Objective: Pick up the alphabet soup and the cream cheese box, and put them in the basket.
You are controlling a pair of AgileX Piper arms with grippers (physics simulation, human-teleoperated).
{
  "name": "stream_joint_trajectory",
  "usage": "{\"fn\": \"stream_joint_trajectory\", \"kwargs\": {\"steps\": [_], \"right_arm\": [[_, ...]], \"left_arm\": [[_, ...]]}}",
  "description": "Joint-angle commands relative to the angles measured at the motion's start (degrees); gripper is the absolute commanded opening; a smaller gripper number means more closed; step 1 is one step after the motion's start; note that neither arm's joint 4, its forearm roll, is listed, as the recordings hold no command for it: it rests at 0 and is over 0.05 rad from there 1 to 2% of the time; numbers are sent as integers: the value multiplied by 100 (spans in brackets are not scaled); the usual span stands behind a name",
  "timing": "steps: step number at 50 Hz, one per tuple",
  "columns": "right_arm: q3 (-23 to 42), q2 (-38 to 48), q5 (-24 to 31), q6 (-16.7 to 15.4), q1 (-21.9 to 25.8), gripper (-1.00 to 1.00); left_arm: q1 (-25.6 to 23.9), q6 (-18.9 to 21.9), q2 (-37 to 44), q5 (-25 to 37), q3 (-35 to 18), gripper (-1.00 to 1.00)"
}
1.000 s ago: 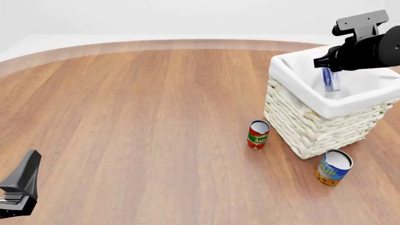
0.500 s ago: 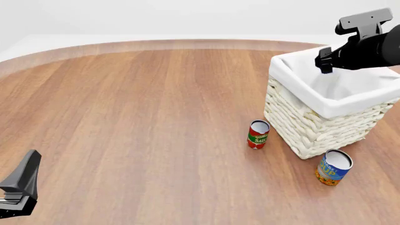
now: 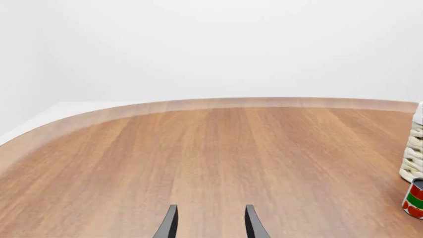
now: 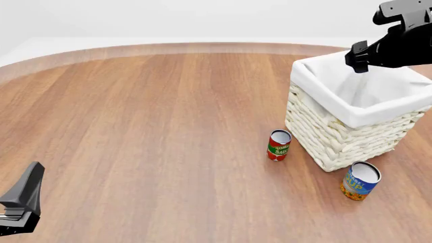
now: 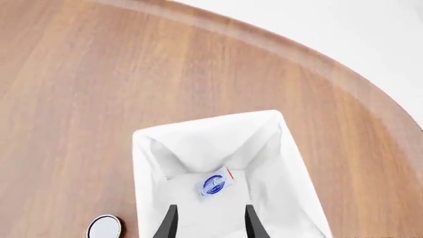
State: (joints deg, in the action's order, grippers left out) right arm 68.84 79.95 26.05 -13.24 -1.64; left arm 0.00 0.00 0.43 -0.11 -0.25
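Observation:
The cream cheese box (image 5: pixel 216 184) lies flat on the white lining inside the basket (image 5: pixel 140 163); the front view hides it behind the basket (image 4: pixel 317 88) wall. My right gripper (image 5: pixel 210 225) hovers open above the basket, empty, and shows at the top right of the front view (image 4: pixel 357 59). The alphabet soup (image 4: pixel 359 180) stands upright on the table by the basket's near corner, its silvery top (image 5: pixel 106 226) not visible from the right wrist. Far from these, at the near left edge, my left gripper (image 4: pixel 30 178) stands open and empty (image 3: pixel 210 225).
A red-and-green tomato sauce can (image 4: pixel 278 145) stands upright just left of the basket, also at the edge of the left wrist view (image 3: pixel 415 199). The round wooden table (image 4: pixel 148 126) stretches left of the basket, its curved rim at the back.
The cream cheese box left my right gripper and dropped into the basket. The right gripper then rose and drifted right. The left arm stayed still.

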Motion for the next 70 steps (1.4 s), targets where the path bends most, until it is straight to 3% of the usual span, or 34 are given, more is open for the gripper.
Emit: {"fn": "stream_joint_trajectory", "kwargs": {"steps": [1,20,23,25,54,70], "right_arm": [[-130,-444,327,-9,109,100],[-101,-1022,835,-10,106,100],[195,-1049,1133,-24,89,100],[24,-1115,1011,-44,79,100],[-262,-2197,1802,24,192,100],[-328,-2575,2067,225,310,100]], "left_arm": [[0,0,0,0,0,100],[0,0,0,0,0,100],[0,0,0,0,0,100],[0,0,0,0,0,100],[0,0,0,0,0,100],[0,0,0,0,0,100]]}}
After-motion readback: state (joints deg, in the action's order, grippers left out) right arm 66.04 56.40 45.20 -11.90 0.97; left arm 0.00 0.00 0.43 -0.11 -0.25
